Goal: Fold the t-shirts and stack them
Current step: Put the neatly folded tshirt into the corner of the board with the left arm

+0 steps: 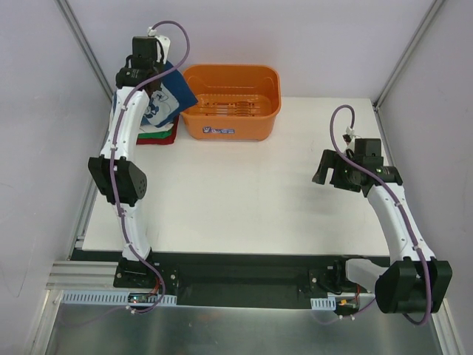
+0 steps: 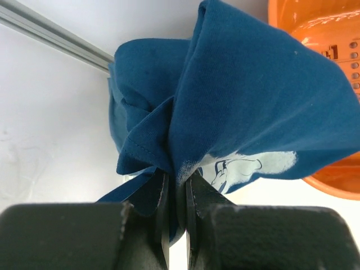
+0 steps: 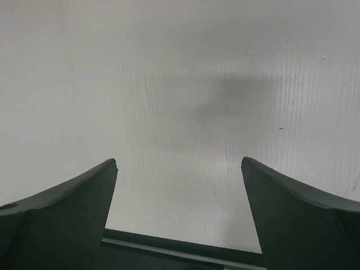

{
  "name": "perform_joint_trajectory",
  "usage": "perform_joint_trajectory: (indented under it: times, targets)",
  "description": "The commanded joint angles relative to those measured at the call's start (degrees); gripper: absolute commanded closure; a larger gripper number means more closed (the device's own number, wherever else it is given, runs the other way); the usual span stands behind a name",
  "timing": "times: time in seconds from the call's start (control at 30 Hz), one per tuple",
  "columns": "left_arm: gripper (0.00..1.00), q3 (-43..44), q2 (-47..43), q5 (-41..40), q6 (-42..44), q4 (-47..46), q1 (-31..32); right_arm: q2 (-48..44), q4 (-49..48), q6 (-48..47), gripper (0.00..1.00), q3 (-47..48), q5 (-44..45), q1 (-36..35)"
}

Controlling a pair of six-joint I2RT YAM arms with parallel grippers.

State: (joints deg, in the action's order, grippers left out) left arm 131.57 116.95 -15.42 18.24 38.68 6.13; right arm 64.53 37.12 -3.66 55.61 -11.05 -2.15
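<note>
From above, the navy t-shirt (image 1: 176, 87) hangs bunched at the far-left corner of the desk (image 1: 244, 192), pinched in the left jaws at the end of the left arm (image 1: 126, 126). It shows no clear long axis; its loose mass spreads from the jaws toward the orange basket (image 1: 230, 100) just beside it, and its white-printed part faces the near side. Under it lies a folded stack (image 1: 161, 137) with green and red edges showing, partly hidden by the arm and the hanging cloth. The right arm (image 1: 392, 207) holds the right jaws over bare desk on the right side, well apart from the shirts. In the left wrist view the left jaws are closed on a gathered pinch of the navy t-shirt (image 2: 253, 101), which fans away from them in deep, soft folds, a stitched hem curling at the left and the pale print (image 2: 242, 166) low beside the jaws. The basket (image 2: 332, 45) sits just behind at right, and a metal rail (image 2: 50, 34) crosses at upper left. In the right wrist view the right jaws stand wide apart with nothing between them, over plain white desk (image 3: 180, 84).
</note>
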Motion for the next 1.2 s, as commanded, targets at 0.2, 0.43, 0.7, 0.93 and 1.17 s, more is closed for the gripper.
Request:
perform_joint_trajectory:
  times: [0.2, 0.43, 0.7, 0.93, 1.17]
  targets:
    - [1.00, 8.53, 6.36, 8.39, -12.79, 0.00, -7.08, 1.30, 1.64, 0.50, 0.03, 2.22, 2.96, 0.31]
    - [1.00, 13.35, 12.86, 13.93, -21.13, -0.35, -12.10, 2.09, 1.90, 1.46, 0.03, 3.18, 3.49, 0.31]
    - [1.00, 13.63, 15.95, 7.96, -24.65, -2.28, -14.57, 4.37, 2.16, 2.52, 0.03, 4.50, 3.58, -0.40]
    - [1.00, 13.54, 16.56, 0.76, -27.90, -5.53, -14.39, 5.52, 2.25, 2.96, 0.03, 5.91, 4.37, -1.10]
    - [0.93, 11.34, 15.42, -2.50, -30.54, -6.16, -14.39, 5.69, 3.22, 2.78, 0.03, 7.23, 6.30, -1.45]
